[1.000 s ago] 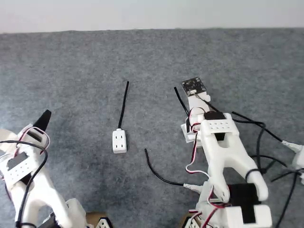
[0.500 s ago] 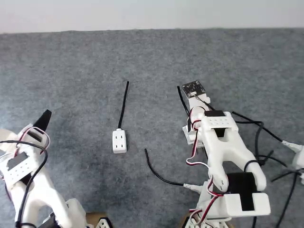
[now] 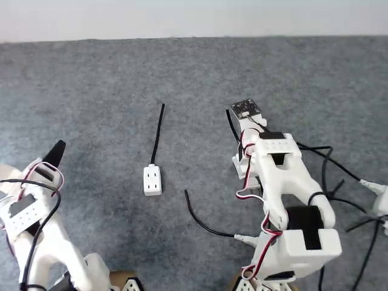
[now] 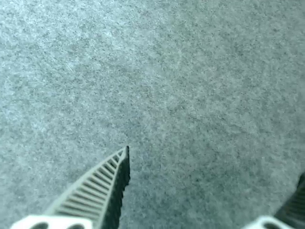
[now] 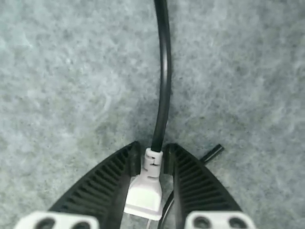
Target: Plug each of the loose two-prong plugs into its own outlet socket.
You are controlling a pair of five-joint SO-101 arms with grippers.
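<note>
White plug (image 5: 145, 191) between our right gripper's fingers, cord (image 5: 164, 71) running over grey carpet (image 5: 47, 71); our left gripper (image 4: 214, 162) spread wide; outlet (image 3: 152, 180) well apart from both.

Bright, even light washes the grey carpet (image 3: 91, 91), leaving faint shadows beside the cord (image 5: 163, 71).

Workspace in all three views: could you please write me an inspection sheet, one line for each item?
Surface: grey carpet-like mat, flat.
Job's things: white outlet socket mid-table, nothing plugged in; white plug between the right hand's fingers.
Clutter: nothing seen.
Hands: left hand open over bare mat; right hand part open around the plug.
Cables: socket's black cord runs away from the arms; loose black cable beside the right arm; more black cables at the right edge.
Surroundings: pale wall behind the mat.
</note>
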